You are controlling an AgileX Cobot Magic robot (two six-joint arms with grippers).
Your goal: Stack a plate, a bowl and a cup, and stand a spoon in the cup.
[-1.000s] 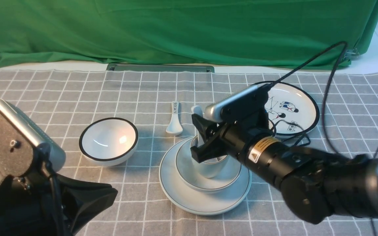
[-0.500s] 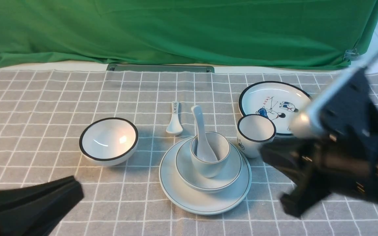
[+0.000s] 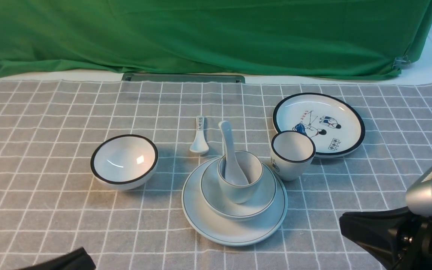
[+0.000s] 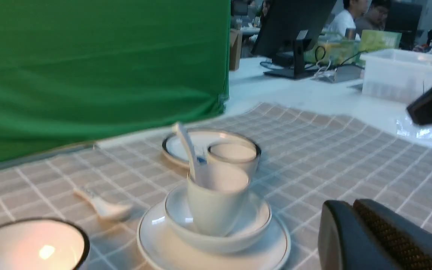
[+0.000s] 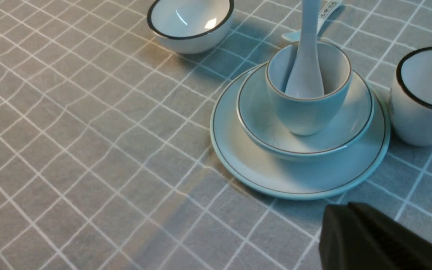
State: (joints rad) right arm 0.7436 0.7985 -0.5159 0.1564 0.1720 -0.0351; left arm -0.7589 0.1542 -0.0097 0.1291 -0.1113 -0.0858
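The stack looks finished, just below the centre of the front view: the plate (image 3: 234, 230) lies on the bench (image 3: 51, 112), the bowl (image 3: 244, 210) sits in it, the cup (image 3: 240, 189) stands in the bowl, the spoon (image 3: 228, 144) leans upright in the cup; nothing seems left to do; the left end effector (image 3: 77, 259), lower left corner, and the right end effector (image 3: 351, 225), lower right, are both closed and empty; print on the other spoon (image 3: 199, 140), the cartoon plate (image 3: 345, 116) and the black-rimmed cup (image 3: 291, 161) is too small to read.

The right gripper (image 3: 347, 222) is a matte black wedge topped by a rounded silver-grey camera housing (image 3: 431, 189) with ribbed slats (along its upper edge). The left gripper (image 4: 345, 210) is black, one finger's pad (image 4: 392, 234) cross-hatched brown.
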